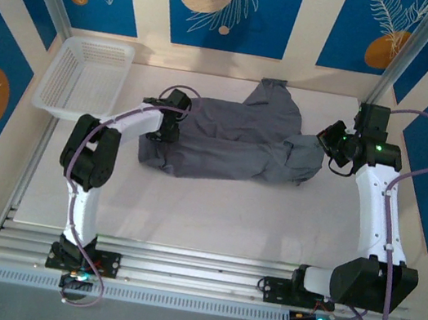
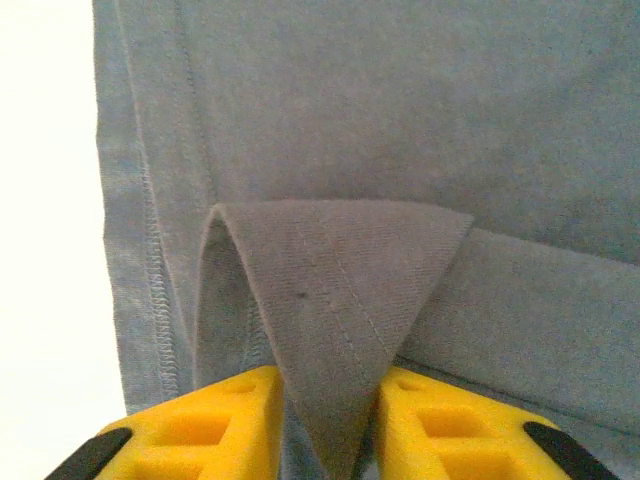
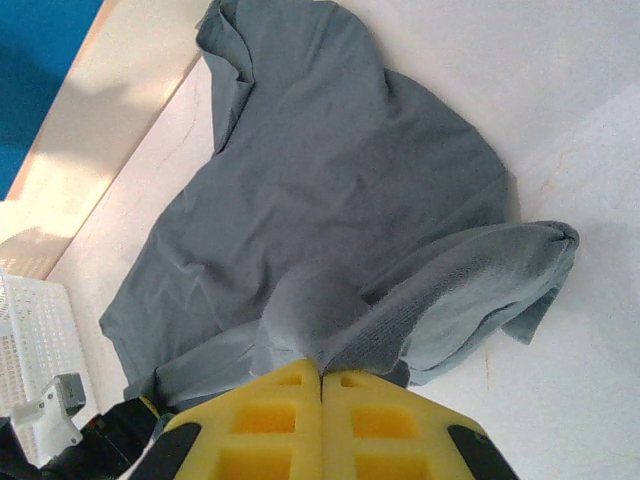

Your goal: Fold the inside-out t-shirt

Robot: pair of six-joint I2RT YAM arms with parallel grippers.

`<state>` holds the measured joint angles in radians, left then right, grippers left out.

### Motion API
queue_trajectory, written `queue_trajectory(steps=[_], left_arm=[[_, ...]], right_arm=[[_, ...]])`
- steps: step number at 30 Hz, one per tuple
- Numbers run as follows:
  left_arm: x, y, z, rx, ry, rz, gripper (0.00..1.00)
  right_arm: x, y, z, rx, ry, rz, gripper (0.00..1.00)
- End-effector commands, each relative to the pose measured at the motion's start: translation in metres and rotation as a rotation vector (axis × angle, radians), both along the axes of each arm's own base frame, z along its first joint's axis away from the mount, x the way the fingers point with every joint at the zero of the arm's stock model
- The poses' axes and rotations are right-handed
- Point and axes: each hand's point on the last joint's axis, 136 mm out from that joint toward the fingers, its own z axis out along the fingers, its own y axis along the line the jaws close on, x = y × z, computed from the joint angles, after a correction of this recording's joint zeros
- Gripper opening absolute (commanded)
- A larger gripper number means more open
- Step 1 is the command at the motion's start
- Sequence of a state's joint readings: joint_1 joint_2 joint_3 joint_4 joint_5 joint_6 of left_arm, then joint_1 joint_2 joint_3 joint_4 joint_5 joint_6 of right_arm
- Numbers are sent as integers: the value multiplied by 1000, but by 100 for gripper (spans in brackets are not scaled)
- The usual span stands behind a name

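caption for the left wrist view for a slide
Left end effector pinching a raised fold of the slate-grey t-shirt beside its stitched hem

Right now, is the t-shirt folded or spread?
Neither: the t-shirt lies rumpled, its near edge doubled over, pinched by left gripper and right gripper.

Fixed camera high behind my arm bases, looking down on the whole white bench [image 1: 212, 218], left wrist camera close on a fold of the slate-grey soft cloth t-shirt [image 2: 400, 120], right wrist camera farther back, viewing the same shirt
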<state>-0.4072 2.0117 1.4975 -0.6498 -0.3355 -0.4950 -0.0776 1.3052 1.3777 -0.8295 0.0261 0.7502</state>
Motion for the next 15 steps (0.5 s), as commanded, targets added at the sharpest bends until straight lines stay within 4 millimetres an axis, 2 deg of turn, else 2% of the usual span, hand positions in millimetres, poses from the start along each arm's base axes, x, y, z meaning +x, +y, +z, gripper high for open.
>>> queue_trajectory(steps=[1, 4, 6, 9, 15], left_arm=[[-4, -1, -7, -22, 32, -8, 33], [-12, -1, -18, -24, 66, 2, 39], [-15, 0, -23, -21, 73, 12, 38], [-13, 2, -25, -7, 65, 18, 33], [0, 7, -12, 28, 17, 28, 24]], right_arm=[[-4, 0, 5, -1, -21, -8, 0], [-4, 1, 5, 5, -20, -9, 0], [-4, 2, 4, 8, -19, -9, 0], [-4, 2, 4, 6, -18, -6, 0], [-4, 3, 6, 4, -19, -5, 0]])
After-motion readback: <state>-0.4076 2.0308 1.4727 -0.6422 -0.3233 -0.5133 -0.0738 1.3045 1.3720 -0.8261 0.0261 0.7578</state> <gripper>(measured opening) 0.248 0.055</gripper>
